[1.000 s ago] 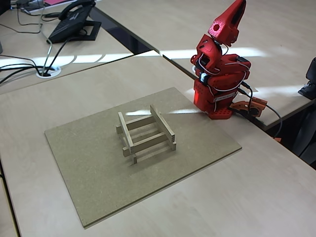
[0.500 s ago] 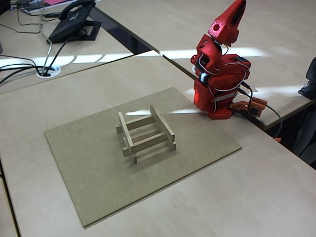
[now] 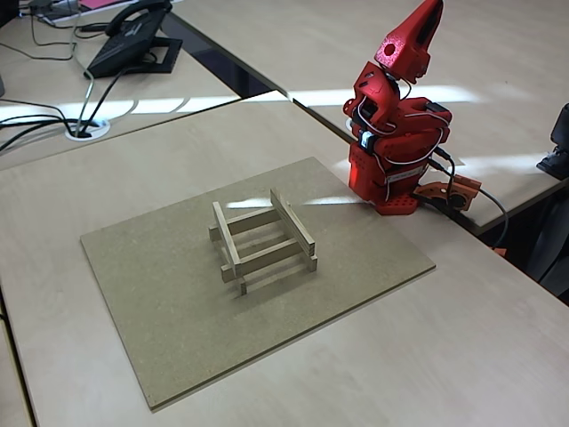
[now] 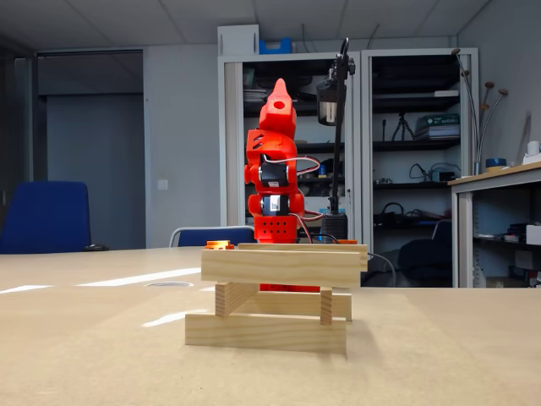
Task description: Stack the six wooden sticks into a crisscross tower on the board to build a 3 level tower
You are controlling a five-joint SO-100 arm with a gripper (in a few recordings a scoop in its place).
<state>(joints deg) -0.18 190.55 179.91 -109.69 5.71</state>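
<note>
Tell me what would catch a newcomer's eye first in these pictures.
The bright red arm stands folded upright at the far right edge of the board, its gripper pointing up and holding nothing. At the board's middle sits the tower of pale crossed sticks, three layers high in the low fixed view.

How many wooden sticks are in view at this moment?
6, all in the tower on the board: two at the bottom, two crossing them in the middle, two on top. None lie loose elsewhere.

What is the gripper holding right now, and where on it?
Nothing. The gripper points upward above the folded red arm, with no stick in it. The tower stands three layers high on the board, away from the arm.
</note>
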